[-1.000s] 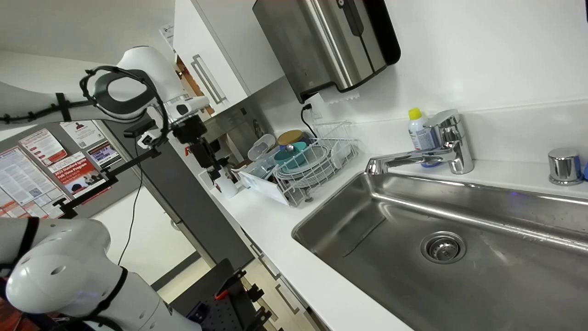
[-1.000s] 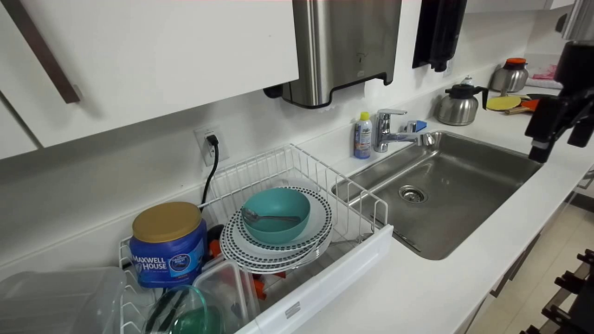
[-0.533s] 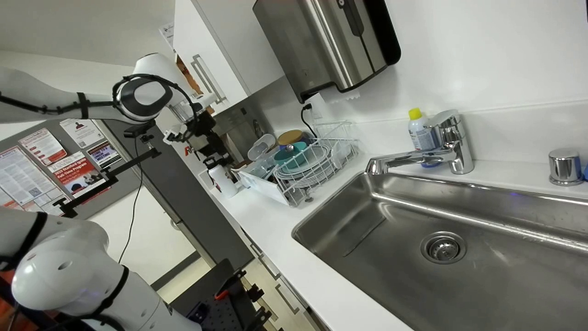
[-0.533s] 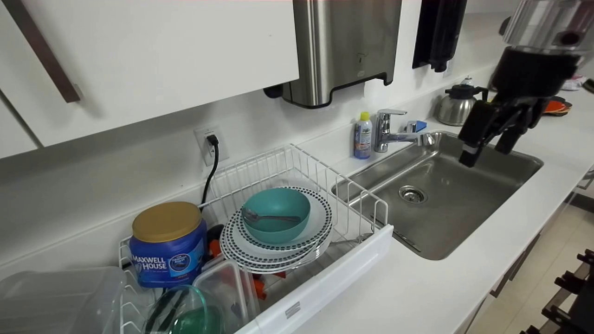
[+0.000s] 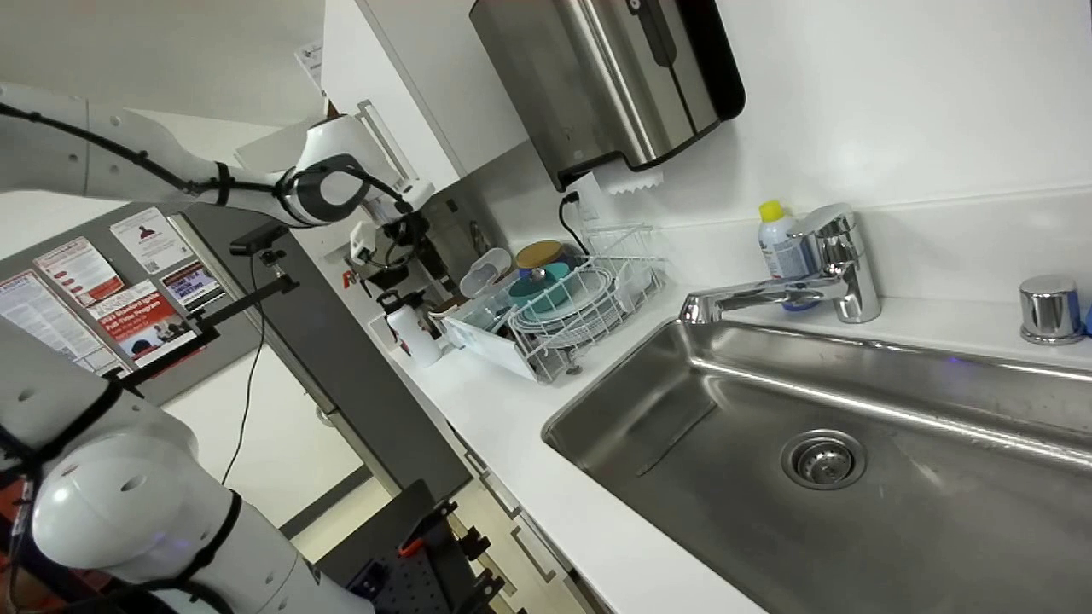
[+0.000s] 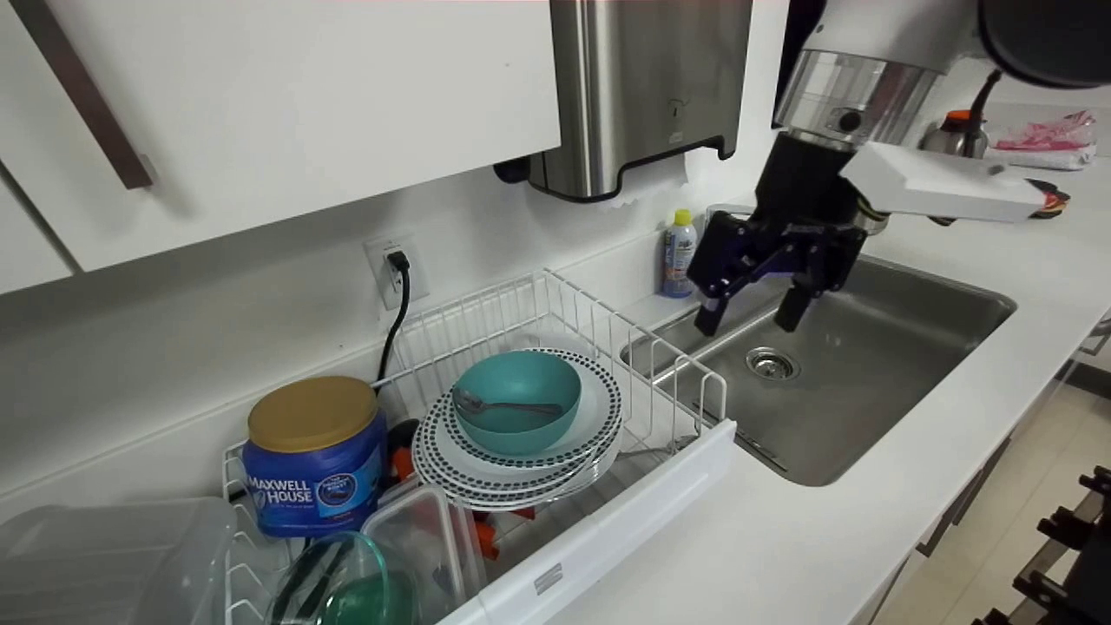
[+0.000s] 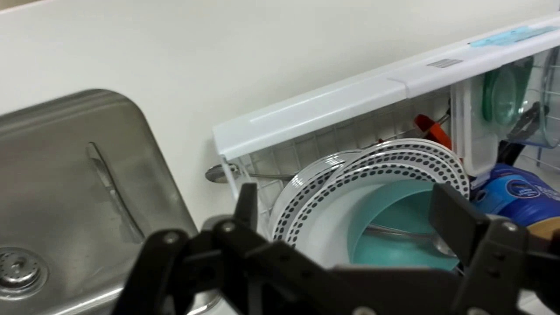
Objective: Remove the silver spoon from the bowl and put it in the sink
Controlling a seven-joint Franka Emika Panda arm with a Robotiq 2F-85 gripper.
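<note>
1. From where I'm standing, a clear plastic box (image 6: 113, 555) is sitting at the far left, near a blue coffee canister (image 6: 314, 486) that's standing upright under a tan lid.
2. Next along, a white wire dish rack (image 6: 608, 529) is taking up part of the counter (image 6: 738, 555), and a stack of dotted-rim plates (image 6: 599, 404) is resting inside it.
3. On the top plate the teal bowl (image 6: 525, 441) is sitting, and the silver spoon (image 6: 521, 407) is lying inside it, head pointing left and handle running right.
4. Farther back, a spray can (image 6: 679, 256) with a yellow cap is standing upright, just beside the chrome faucet (image 5: 845, 264).
5. At the rack's end towards the faucet, a second spoon (image 7: 222, 173) is showing.
6. The gripper (image 6: 749, 319) is hanging in the air, well apart from the bowl, its fingers pointing down and standing wide apart. In the wrist view the bowl is showing between them, one finger covering part of it.
7. In an exterior view the gripper is overlapping the sink (image 6: 903, 382), where a slim metal utensil (image 7: 114, 190) is lying on the rack's side of the drain (image 6: 772, 364).
</note>
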